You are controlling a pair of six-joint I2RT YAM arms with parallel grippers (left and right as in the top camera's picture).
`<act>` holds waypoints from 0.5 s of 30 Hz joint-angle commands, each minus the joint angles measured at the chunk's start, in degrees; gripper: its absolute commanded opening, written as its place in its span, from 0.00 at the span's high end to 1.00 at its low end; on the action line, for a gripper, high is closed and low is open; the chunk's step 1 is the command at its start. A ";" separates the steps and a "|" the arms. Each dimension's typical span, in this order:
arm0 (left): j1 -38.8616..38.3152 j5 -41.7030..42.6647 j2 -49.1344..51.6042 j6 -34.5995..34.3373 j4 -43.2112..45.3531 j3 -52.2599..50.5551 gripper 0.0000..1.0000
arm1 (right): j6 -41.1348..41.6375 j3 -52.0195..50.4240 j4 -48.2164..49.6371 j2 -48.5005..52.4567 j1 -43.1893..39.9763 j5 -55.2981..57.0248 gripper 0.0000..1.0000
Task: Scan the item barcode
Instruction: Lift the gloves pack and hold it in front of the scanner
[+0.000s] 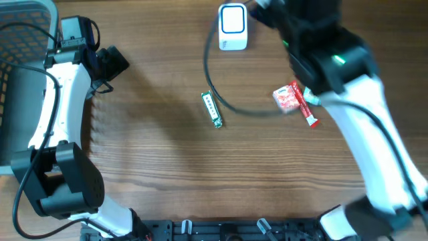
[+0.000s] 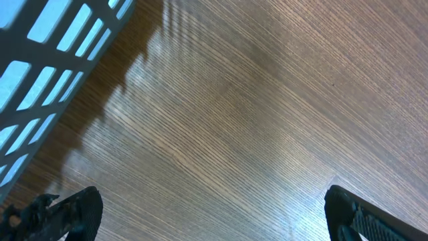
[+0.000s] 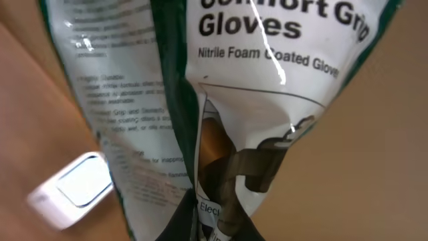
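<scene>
The right hand is closed narrow on one end of the glove pack. The pack's long axis runs straight out from the fingers, across the wrist view, printed face to the camera. No barcode shows on that face.

The scanner lies on the tabletop off to one side of the pack, not under it. From overhead the scanner sits at the far middle, just to the left of where the right arm ends. The pack itself is outside the overhead view. My judgement is that the move ahead is a short shift and turn of the pack toward the scanner's window.

The left hand is wide and empty, near the basket and well apart from the scanner, so the right arm is far nearer.

Count:
- one scanner
- one glove pack
- one green strip
- one red pack
- one red tube just beside the red pack
- one basket
</scene>
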 commanded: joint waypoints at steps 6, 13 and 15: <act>0.85 0.04 0.02 -0.39 -0.02 0.26 0.00 | -11.04 0.55 22.49 20.90 0.28 9.29 0.96; 0.85 0.04 0.02 -0.39 -0.02 0.26 0.00 | -11.10 0.50 44.19 35.36 0.28 13.49 0.96; 0.85 0.04 0.02 -0.39 -0.02 0.26 0.00 | -11.06 0.50 49.40 38.58 0.28 14.73 0.96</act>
